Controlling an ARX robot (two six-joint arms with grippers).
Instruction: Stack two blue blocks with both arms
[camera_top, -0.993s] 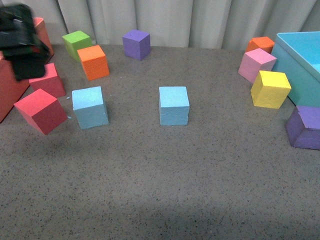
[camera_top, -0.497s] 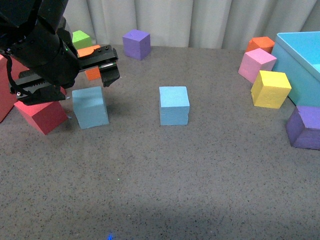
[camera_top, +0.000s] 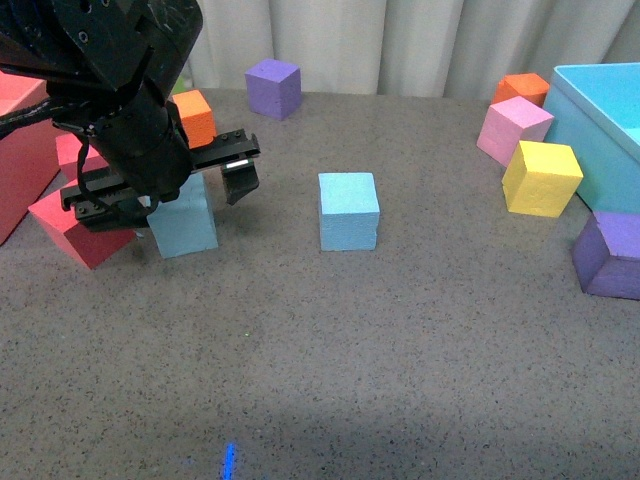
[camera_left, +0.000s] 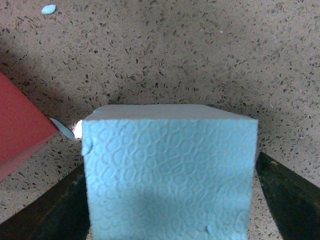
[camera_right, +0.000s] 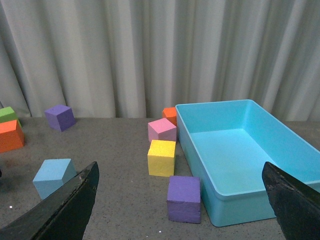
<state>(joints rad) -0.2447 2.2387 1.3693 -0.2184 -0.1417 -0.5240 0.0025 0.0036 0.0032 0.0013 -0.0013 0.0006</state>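
Note:
Two light blue blocks stand apart on the grey table. The left blue block (camera_top: 185, 225) lies under my left gripper (camera_top: 170, 198), which is open with one finger on each side of it. In the left wrist view this block (camera_left: 170, 170) fills the space between the black fingers (camera_left: 292, 200), with a narrow gap on each side. The second blue block (camera_top: 348, 210) stands alone in the middle and also shows in the right wrist view (camera_right: 52, 176). My right gripper (camera_right: 180, 207) is open and empty, held high above the table; it is out of the front view.
A red cube (camera_top: 75, 235) touches or nearly touches the left blue block's side, and an orange cube (camera_top: 197, 113) sits behind it. At the right are a cyan bin (camera_top: 600, 130) and yellow (camera_top: 540, 178), pink (camera_top: 512, 128) and purple (camera_top: 610, 255) cubes.
My left arm has swung in from the far left and come down over the left blue block, so its open fingers now straddle it. The blocks have not moved.

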